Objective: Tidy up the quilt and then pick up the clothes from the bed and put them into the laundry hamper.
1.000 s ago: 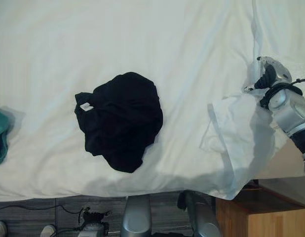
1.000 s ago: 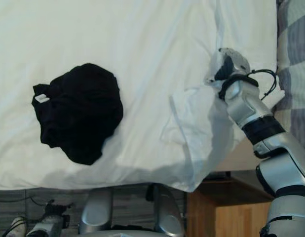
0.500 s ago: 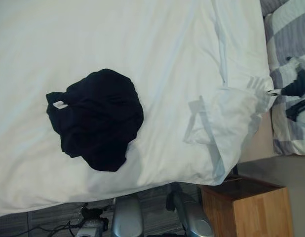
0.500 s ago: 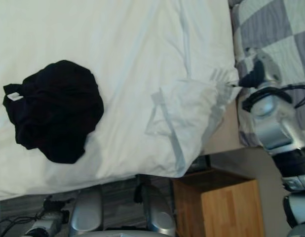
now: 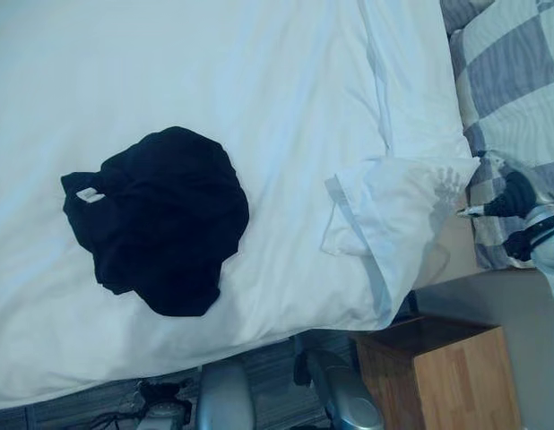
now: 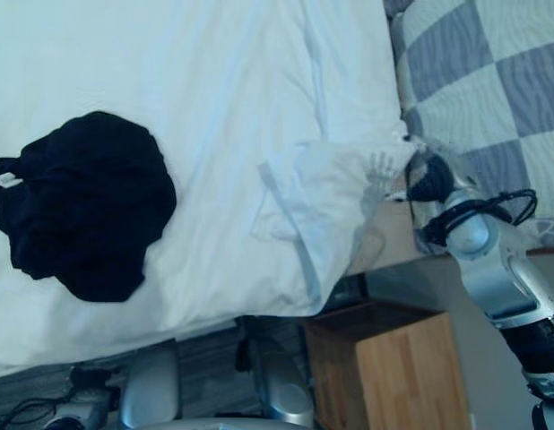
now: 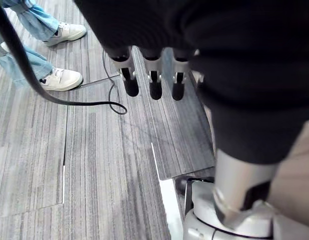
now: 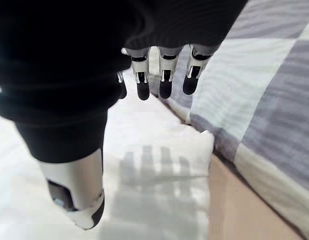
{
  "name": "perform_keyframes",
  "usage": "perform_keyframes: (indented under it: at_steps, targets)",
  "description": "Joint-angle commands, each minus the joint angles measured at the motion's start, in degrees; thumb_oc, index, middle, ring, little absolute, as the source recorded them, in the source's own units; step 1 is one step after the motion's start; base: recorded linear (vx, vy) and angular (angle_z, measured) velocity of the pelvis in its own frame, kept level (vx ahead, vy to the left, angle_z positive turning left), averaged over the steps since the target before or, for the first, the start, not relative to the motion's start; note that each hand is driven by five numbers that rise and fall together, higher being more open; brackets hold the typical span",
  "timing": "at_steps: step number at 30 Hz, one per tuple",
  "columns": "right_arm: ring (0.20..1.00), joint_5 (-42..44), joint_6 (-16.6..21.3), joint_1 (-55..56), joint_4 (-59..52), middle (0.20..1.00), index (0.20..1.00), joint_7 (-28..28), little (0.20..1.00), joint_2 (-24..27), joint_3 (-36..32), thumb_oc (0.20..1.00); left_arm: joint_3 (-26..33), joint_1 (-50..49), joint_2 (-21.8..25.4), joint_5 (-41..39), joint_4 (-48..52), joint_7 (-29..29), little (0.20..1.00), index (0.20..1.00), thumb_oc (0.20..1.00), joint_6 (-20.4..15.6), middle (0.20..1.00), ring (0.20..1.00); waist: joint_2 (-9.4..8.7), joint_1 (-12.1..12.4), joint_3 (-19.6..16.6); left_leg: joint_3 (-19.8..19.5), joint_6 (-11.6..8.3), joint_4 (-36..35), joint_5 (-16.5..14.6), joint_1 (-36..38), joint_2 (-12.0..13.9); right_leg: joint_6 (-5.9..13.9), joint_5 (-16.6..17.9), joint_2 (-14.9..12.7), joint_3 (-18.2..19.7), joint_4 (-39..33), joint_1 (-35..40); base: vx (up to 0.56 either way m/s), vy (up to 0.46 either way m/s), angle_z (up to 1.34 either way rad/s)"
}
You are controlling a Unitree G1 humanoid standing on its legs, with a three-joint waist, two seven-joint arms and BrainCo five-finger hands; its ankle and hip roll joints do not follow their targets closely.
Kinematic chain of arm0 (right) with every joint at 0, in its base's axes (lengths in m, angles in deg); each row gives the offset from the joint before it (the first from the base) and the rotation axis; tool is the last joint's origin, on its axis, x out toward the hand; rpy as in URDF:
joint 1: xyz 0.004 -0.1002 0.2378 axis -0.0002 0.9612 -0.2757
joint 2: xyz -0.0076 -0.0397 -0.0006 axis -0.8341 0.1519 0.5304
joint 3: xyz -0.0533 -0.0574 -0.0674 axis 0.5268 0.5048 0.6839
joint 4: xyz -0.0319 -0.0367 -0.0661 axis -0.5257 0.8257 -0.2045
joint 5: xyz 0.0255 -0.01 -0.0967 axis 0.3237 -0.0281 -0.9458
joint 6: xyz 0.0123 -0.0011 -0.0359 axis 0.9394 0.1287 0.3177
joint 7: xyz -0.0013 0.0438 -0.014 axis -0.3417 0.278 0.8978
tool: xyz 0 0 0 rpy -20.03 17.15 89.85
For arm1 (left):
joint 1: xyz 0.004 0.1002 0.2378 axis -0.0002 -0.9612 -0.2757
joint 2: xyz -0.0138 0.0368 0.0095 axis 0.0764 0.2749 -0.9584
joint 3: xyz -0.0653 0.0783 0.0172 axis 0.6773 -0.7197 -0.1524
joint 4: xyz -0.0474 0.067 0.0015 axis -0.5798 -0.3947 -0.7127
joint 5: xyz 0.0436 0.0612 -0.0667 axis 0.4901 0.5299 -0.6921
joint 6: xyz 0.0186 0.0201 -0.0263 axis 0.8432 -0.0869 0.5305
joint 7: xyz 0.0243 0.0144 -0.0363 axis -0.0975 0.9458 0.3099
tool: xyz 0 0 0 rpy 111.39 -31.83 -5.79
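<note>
One folded-back quilt corner [image 6: 326, 193] is lying just beside the right robot hand [image 6: 427, 176], whose fingers [image 8: 164, 80] are being held straight and empty.

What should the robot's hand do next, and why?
Probably move the open right hand back to the quilt and smooth its folded-over corner. That corner is still doubled up at the bed's edge, and the hand holds nothing. The black clothes can wait.
</note>
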Motion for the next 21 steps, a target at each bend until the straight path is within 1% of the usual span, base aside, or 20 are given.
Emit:
perform_keyframes:
  at_steps: [1, 5, 8, 9, 10, 11, 12, 18, 20, 21]
  targets:
    - [1.0, -0.4, 1.4, -4.2, -2.9, 1.0, 1.0, -0.4, 1.0, -0.3, 0.0, 1.0, 1.6, -4.0, 0.7, 1.4, -1.4, -1.1, 1.0, 1.0, 1.0, 1.1, 1.0, 1.0, 0.72, 2.1, 0.3, -0.3, 4.72, -15.2, 5.3, 4.9, 0.8, 5.0, 0.9, -2.0, 0.5, 0.5, 6.0, 0.02, -0.027, 0.05]
    - [1.0, 0.9, 2.8, -6.8, -3.6, 1.0, 1.0, -1.2, 1.0, -2.2, 2.6, 1.0, 1.0, -3.7, 0.9, 1.4, -1.3, -0.5, 1.0, 1.0, 1.0, 1.2, 1.0, 1.0, 0.56, 3.0, 1.2, -1.0, 4.64, -14.6, 5.3, 4.1, 0.6, 4.65, 0.9, -1.9, -0.3, 0.7, 5.6, 0.02, -0.033, 0.04]
    - [1.0, -0.6, 1.5, -9.2, -3.3, 1.0, 1.0, -0.8, 1.0, -4.2, 5.0, 1.0, 0.2, -3.0, 0.7, 1.1, -0.5, -0.6, 1.0, 1.0, 1.0, 1.5, 1.0, 1.0, 0.87, 3.7, 2.3, -1.5, 4.67, -14.4, 5.5, 3.3, 0.4, 4.41, 0.9, -2.1, -0.7, 0.9, 5.1, 0.02, -0.01, 0.1]
    - [1.0, -1.1, 0.4, -10.2, -2.5, 1.0, 1.0, -0.6, 1.0, -4.9, 6.2, 1.0, -0.1, -2.7, 0.6, 0.9, -0.4, -0.4, 1.0, 1.0, 1.0, 1.3, 1.0, 1.0, 1.12, 3.9, 2.7, -1.5, 4.71, -14.3, 5.6, 3.0, 0.4, 4.29, 0.9, -2.2, -1.0, 1.1, 4.8, 0.01, 0.009, 0.19]
    - [0.404, -1.4, -0.2, -10.6, -2.1, 0.404, 0.404, -0.6, 0.404, -5.2, 6.6, 0.404, -0.2, -2.7, 0.6, 1.0, -0.3, -0.3, 1.0, 1.0, 1.0, 1.3, 1.0, 1.0, 1.26, 4.0, 3.0, -1.6, 4.74, -14.2, 5.7, 2.8, 0.3, 4.19, 0.8, -2.2, -1.1, 1.2, 4.6, 0.01, 0.014, 0.14]
    - [0.2, -2.2, -0.9, -11.5, -0.7, 0.2, 0.2, -0.7, 0.2, -5.8, 7.6, 0.2, -0.4, -2.5, 0.5, 1.0, -0.1, -0.2, 1.0, 1.0, 1.0, 1.2, 1.0, 1.0, 1.58, 4.2, 3.4, -1.7, 4.78, -14.0, 5.8, 2.4, 0.2, 4.02, 0.8, -2.3, -1.3, 1.4, 4.2, 0.0, 0.017, 0.1]
    - [0.2, -2.2, -1.4, -12.4, 1.2, 0.2, 0.2, -0.6, 0.2, -6.0, 8.4, 0.2, -0.4, -2.5, 0.7, 1.0, 0.3, 0.2, 1.0, 1.0, 1.0, 1.4, 1.0, 1.0, 1.99, 4.5, 4.0, -1.9, 4.83, -14.0, 5.9, 1.9, 0.1, 3.94, 0.7, -2.5, -1.5, 1.6, 3.8, 0.0, 0.017, 0.1]
    - [0.2, -3.2, -1.7, -13.2, 4.0, 0.2, 0.2, -0.3, 0.2, -6.8, 8.7, 0.2, -1.0, -2.8, 1.3, 0.5, 0.8, 0.1, 1.0, 1.0, 1.0, 1.6, 1.0, 1.0, 2.47, 4.9, 4.7, -2.8, 4.7, -13.7, 5.9, 1.2, -0.2, 3.87, 0.6, -2.6, -1.9, 2.0, 3.1, 0.0, 0.0, 0.12]
    - [0.2, -1.8, -2.4, -13.4, 4.5, 0.2, 0.2, -1.5, 0.2, -6.4, 9.5, 0.2, -0.6, -3.0, 1.8, 0.4, 1.3, 0.6, 1.0, 1.0, 1.0, 1.8, 1.0, 1.0, 2.56, 4.9, 4.9, -3.2, 4.67, -13.1, 5.7, 1.0, -0.1, 3.68, 0.6, -2.5, -1.8, 2.3, 2.7, 0.01, 0.033, 0.05]
    - [0.2, -0.8, -3.5, -13.9, 4.5, 0.2, 0.2, -2.3, 0.2, -6.1, 9.5, 0.2, 0.4, -2.5, 2.3, 0.5, 2.7, 1.8, 1.0, 1.0, 1.0, 3.7, 1.0, 1.0, 3.25, 4.3, 4.8, -2.9, 4.63, -12.9, 5.8, 1.1, 0.1, 3.45, 0.5, -2.7, -1.2, 2.4, 2.3, 0.01, 0.092, 0.03]
